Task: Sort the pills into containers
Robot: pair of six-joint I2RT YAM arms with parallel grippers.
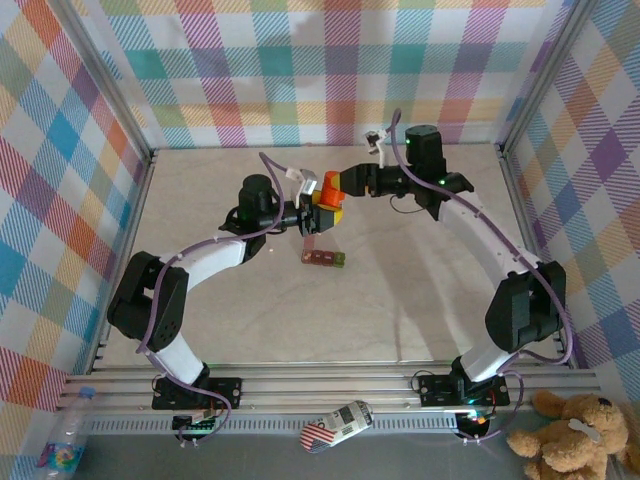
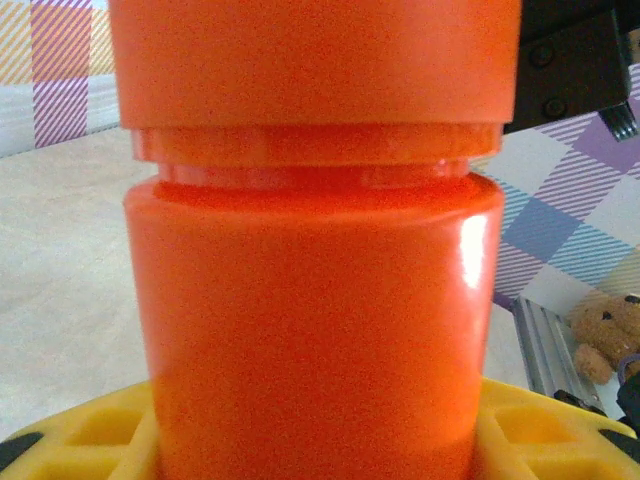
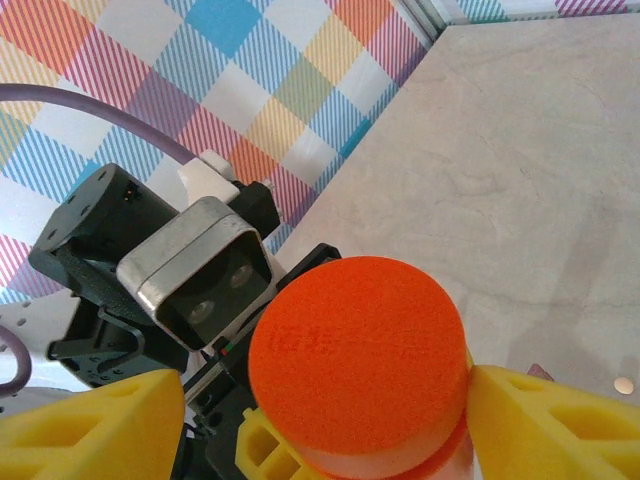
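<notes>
Basically still at the bottle-opening stage, nothing sorted yet as far as I can see. The orange bottle (image 1: 331,196) hangs in the air above the table (image 1: 420,290), held between both arms. The left gripper (image 2: 315,440) has its yellow fingers (image 2: 85,435) clamped around the bottle body. The right gripper (image 3: 320,420) sits at the cap (image 3: 358,355), yellow fingers (image 3: 555,425) on either side; can't tell whether it's gripping or just touching. A gap shows between cap and body, so the cap looks partly loosened. The containers (image 1: 324,258) lie on the table just in front of the bottle, untouched. One pill visible on the table; compartments are too small to read. Left: get the cap off, tip out, sort.
</notes>
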